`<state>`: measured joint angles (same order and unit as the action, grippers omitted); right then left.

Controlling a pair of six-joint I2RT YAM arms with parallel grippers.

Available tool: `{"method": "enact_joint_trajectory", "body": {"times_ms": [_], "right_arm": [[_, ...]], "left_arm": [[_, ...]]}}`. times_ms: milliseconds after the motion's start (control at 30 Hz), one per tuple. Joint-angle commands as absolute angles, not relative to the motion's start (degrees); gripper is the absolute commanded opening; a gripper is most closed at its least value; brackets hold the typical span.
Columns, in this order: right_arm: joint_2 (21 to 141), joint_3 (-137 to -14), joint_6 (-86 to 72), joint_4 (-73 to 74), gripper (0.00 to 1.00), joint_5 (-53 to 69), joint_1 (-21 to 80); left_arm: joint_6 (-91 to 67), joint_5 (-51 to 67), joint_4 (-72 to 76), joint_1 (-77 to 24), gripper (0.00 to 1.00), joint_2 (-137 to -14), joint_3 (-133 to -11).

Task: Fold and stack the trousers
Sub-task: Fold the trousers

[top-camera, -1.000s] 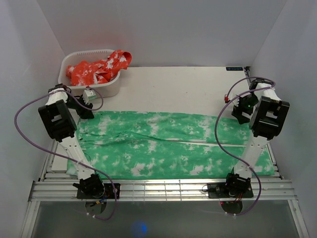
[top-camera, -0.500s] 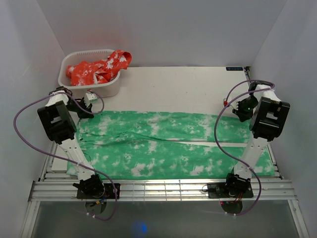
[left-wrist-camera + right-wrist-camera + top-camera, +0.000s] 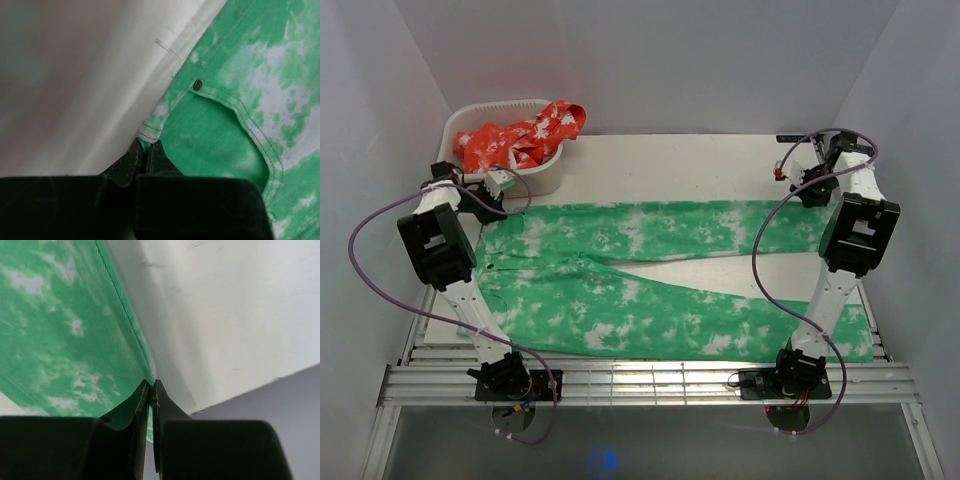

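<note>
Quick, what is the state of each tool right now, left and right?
Left tool: closed, holding the trousers at the waist end.
Right tool: closed, holding the trousers at the edge of a leg.

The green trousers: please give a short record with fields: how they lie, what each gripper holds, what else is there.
Garment: bright green tie-dye fabric trousers, spread flat on white table
Legs: apart, gap widening rightward
Left gripper: shut on waistband edge
Right gripper: shut on far leg's edge
Other: white plastic basket, far left, holding red-and-white cloth
</note>
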<state>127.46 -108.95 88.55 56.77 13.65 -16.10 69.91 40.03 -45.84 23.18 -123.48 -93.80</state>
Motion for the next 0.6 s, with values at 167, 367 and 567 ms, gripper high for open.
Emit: {"method": "enact_joint_trajectory", "body": {"times_ms": [167, 367, 567], "right_arm": [[126.56, -116.10, 83.06, 42.99, 0.08, 10.90, -14.42], [127.71, -121.11, 81.48, 40.61, 0.08, 10.64, -12.83], [124.20, -119.98, 80.95, 40.43, 0.08, 10.02, -12.48]], "left_arm": [[58.28, 33.85, -21.36, 25.57, 0.00, -114.79, -95.45], [57.83, 34.01, -20.65, 28.65, 0.00, -115.58, -99.40], [60.20, 36.65, -21.97, 29.53, 0.00, -111.98, -95.63]]}}
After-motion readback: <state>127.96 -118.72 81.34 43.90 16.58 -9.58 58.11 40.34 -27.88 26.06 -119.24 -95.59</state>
